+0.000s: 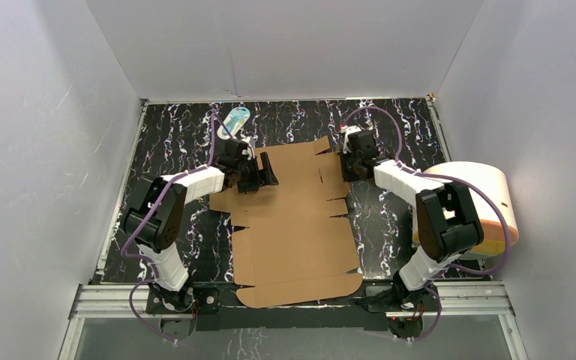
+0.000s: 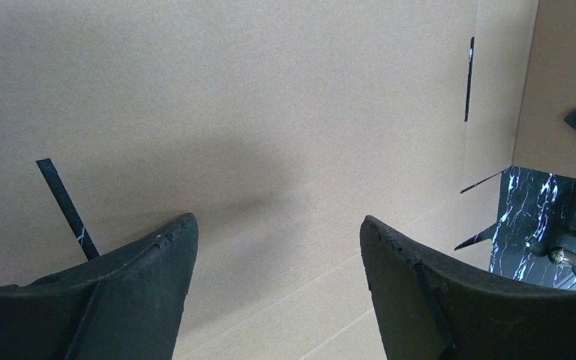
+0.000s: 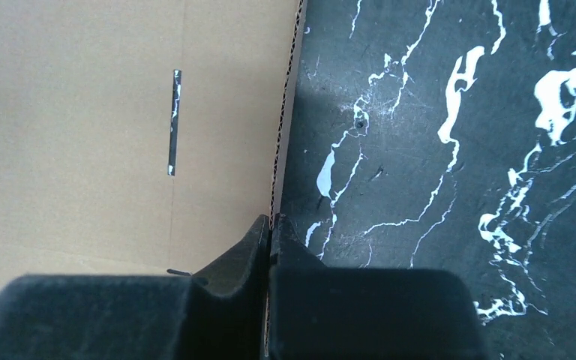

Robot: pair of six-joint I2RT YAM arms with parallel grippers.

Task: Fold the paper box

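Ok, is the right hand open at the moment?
No, the right hand is pinched shut on the edge of the paper box, with no gap visible.

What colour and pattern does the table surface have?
Black with white marble-like veins. The table shows this best in the right wrist view.

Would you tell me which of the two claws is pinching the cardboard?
The right claw, shut on the paper box edge; the left claw hangs open.

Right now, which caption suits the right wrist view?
The right fingers pinch the paper box at its edge, above the marbled table.
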